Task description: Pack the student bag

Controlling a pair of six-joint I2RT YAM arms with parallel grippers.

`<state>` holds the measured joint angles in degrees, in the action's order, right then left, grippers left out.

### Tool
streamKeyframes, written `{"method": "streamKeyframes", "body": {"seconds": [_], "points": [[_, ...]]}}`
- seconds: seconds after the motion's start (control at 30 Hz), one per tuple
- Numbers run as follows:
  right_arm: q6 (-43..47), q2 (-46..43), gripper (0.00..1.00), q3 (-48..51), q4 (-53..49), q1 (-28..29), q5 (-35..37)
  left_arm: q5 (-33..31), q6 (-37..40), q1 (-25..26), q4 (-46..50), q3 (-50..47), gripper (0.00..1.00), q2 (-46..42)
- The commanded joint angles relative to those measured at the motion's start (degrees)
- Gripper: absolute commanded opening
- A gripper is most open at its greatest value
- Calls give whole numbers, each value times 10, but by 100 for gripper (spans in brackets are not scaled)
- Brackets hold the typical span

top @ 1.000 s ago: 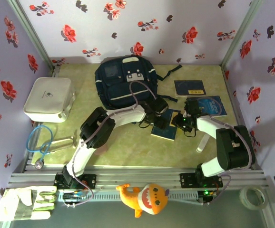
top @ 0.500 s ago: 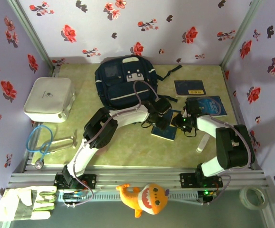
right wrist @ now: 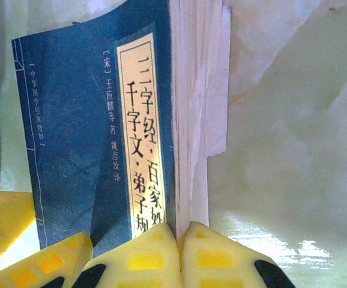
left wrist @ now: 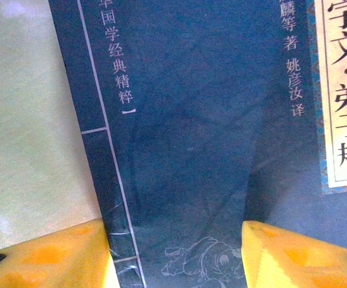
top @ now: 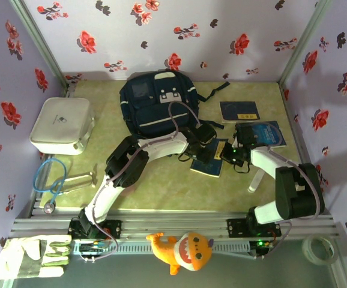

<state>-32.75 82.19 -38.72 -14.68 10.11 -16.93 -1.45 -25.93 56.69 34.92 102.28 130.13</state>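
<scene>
The student bag [top: 158, 102], navy with white trim, lies at the back of the table. A dark blue book [top: 211, 159] with Chinese lettering sits in front of it, between both arms. My left gripper [top: 202, 144] hovers close over the cover [left wrist: 191, 120], open [left wrist: 176, 240], one yellow fingertip by the spine side and the other over the cover. My right gripper [top: 226, 155] is shut [right wrist: 179, 231] on the book's page edge [right wrist: 188, 150], with the cover [right wrist: 83, 120] raised toward the camera. A left fingertip [right wrist: 5, 222] shows beside it.
Two more books [top: 239, 111] [top: 266, 133] lie at the right back. A white rounded box [top: 61, 125] sits at the left, with a stethoscope [top: 47, 180] in front of it. A white tube [top: 254, 180] lies near the right arm. Plush toy [top: 182, 251], glove [top: 32, 257] and tape roll [top: 319, 249] lie beyond the front rail.
My right gripper has closed onto the book's page edge. The left gripper stayed over the book and its jaws narrowed a little.
</scene>
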Motion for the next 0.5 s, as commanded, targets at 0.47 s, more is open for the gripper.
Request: {"method": "streamKeyframes", "body": {"seconds": [0.47], "points": [[4,-156,0,20,68,0,-39,92,-46,-110,-29,-98,78,-227]]}}
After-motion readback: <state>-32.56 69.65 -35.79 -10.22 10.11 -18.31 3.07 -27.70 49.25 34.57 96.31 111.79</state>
